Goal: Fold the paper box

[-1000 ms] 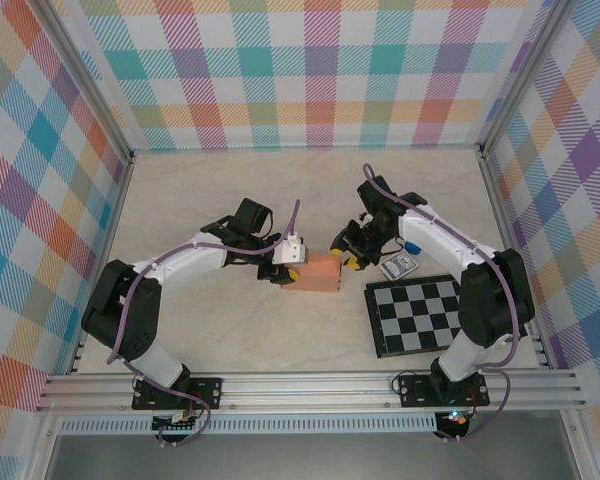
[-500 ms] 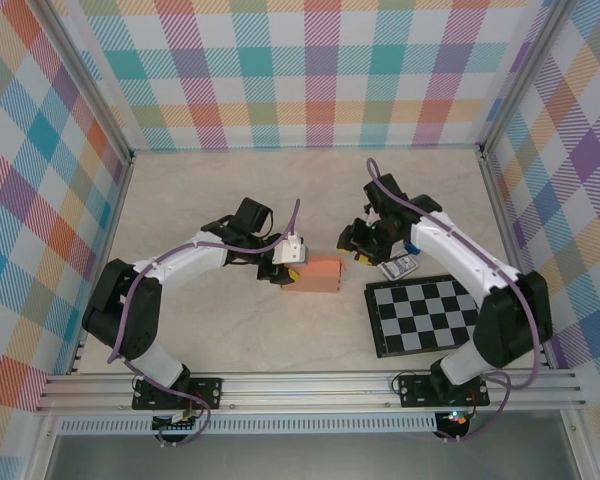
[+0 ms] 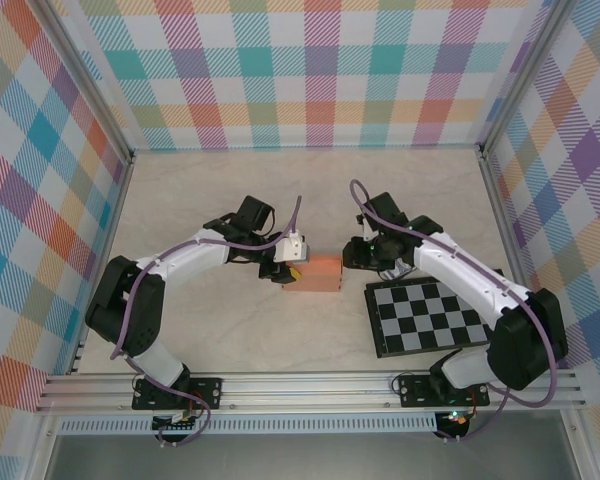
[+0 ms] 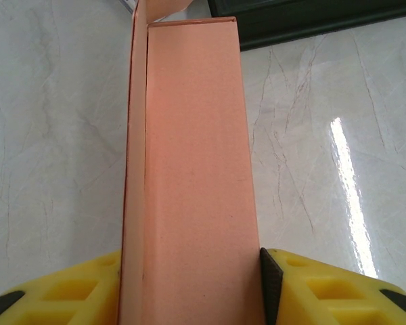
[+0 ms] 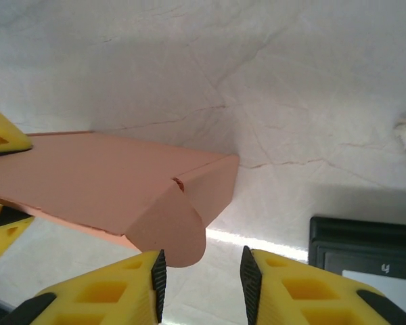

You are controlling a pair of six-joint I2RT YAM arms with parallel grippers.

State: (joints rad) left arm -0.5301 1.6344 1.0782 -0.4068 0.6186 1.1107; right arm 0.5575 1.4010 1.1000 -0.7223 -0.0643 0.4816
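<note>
Black-and-white checkered board (image 3: pixel 425 315) lies near right on pale marbled table (image 3: pixel 210 190). Mid-table: salmon-orange thin-card paper box (image 3: pixel 315 272), lying on its long side. Left gripper (image 4: pixel 193 291) is clamped across the box's left end. Right gripper (image 5: pixel 201 277) is at the right end, jaws apart; rounded end flap (image 5: pixel 172 227) is just ahead of them.

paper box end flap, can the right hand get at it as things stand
Probably yes: the right hand is open right at the flap, nothing between, while the left hand holds the paper box steady.
</note>
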